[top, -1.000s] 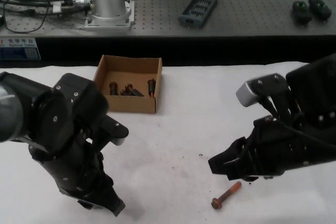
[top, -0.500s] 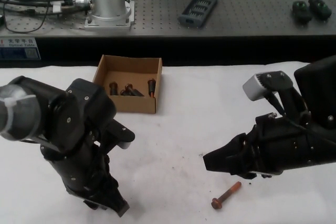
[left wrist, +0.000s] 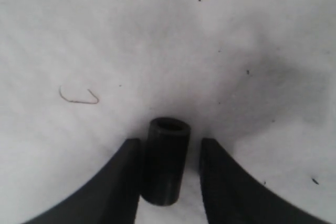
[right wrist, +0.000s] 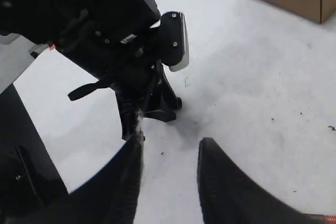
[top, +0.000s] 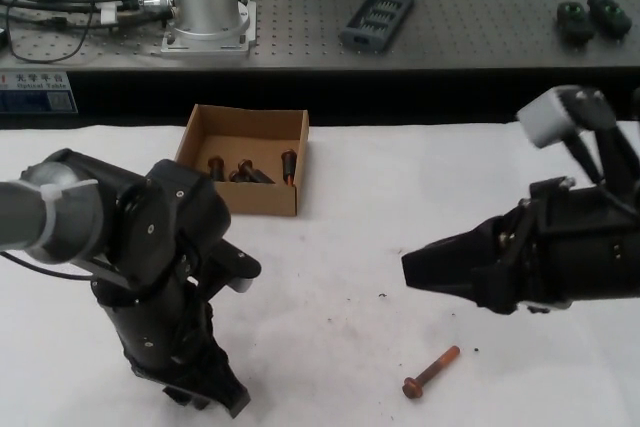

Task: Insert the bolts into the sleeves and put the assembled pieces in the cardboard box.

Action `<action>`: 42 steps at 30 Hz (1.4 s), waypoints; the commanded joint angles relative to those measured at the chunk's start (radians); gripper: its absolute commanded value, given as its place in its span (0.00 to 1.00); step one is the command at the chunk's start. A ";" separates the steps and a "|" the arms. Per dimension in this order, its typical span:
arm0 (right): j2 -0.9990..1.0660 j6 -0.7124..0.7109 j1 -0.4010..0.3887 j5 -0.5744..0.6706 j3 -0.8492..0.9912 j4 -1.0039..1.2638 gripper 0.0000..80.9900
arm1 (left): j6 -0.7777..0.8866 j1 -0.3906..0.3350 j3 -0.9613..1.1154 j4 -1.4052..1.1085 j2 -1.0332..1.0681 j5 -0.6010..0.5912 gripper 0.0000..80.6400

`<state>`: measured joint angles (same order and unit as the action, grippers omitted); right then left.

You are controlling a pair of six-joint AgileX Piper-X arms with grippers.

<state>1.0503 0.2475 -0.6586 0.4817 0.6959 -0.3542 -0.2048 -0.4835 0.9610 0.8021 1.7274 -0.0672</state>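
2 arms shifted rightward, right pincer (right wrist: 169, 182) spread, pulled farther from bolt (top: 431, 371), left pincer (left wrist: 169, 182) slightly spread around sleeve (left wrist: 167, 162).

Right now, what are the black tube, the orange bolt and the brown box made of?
The sleeve looks dull black and hollow: plastic or blackened metal, I can't tell. The bolt is probably metal, with a coppery-orange shank and a darker head. The cardboard box is plain brown cardboard, matte, with thin walls.
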 commanded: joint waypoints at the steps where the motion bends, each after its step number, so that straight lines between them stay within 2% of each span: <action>1: -0.037 0.007 0.005 -0.002 0.001 0.017 0.34 | 0.060 -0.005 0.017 0.016 0.004 0.012 0.25; 6: -0.053 0.007 0.005 -0.002 0.001 0.017 0.34 | 0.205 -0.005 0.050 0.035 0.004 0.010 0.00; 11: -0.053 0.007 0.005 -0.005 -0.024 0.017 0.34 | 0.434 -0.005 0.068 0.047 0.004 -0.072 0.01; 16: -0.053 0.007 0.005 -0.025 -0.064 0.013 0.34 | 0.666 -0.005 0.068 0.007 0.004 -0.227 0.01; 21: -0.055 0.007 0.005 -0.025 -0.099 0.016 0.34 | 0.748 -0.005 0.068 -0.047 0.004 -0.238 0.01; 26: -0.054 0.007 0.005 -0.039 -0.102 0.021 0.34 | 0.718 -0.005 0.068 -0.050 0.004 -0.259 0.00; 29: -0.054 0.007 0.005 -0.046 -0.102 0.052 0.34 | 0.715 -0.005 0.068 -0.055 0.004 -0.259 0.10; 31: -0.054 0.007 0.005 -0.047 -0.102 0.072 0.34 | 0.715 -0.005 0.068 -0.062 0.004 -0.259 0.26; 34: -0.054 0.009 0.005 -0.047 -0.102 0.084 0.34 | 0.715 -0.005 0.068 -0.061 0.004 -0.269 0.56; 35: -0.054 0.021 0.005 -0.057 -0.102 0.084 0.34 | 0.715 -0.005 0.068 -0.061 0.004 -0.270 0.62; 38: -0.054 0.119 0.005 -0.144 -0.102 0.084 0.34 | 0.715 -0.005 0.068 -0.061 0.004 -0.297 0.61; 42: -0.044 0.395 0.005 -0.305 -0.102 0.084 0.34 | 0.692 -0.005 0.068 -0.055 0.004 -0.306 0.57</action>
<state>1.0055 0.4458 -0.6586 0.3049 0.5922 -0.2940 0.5002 -0.4856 1.0157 0.7470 1.7328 -0.3686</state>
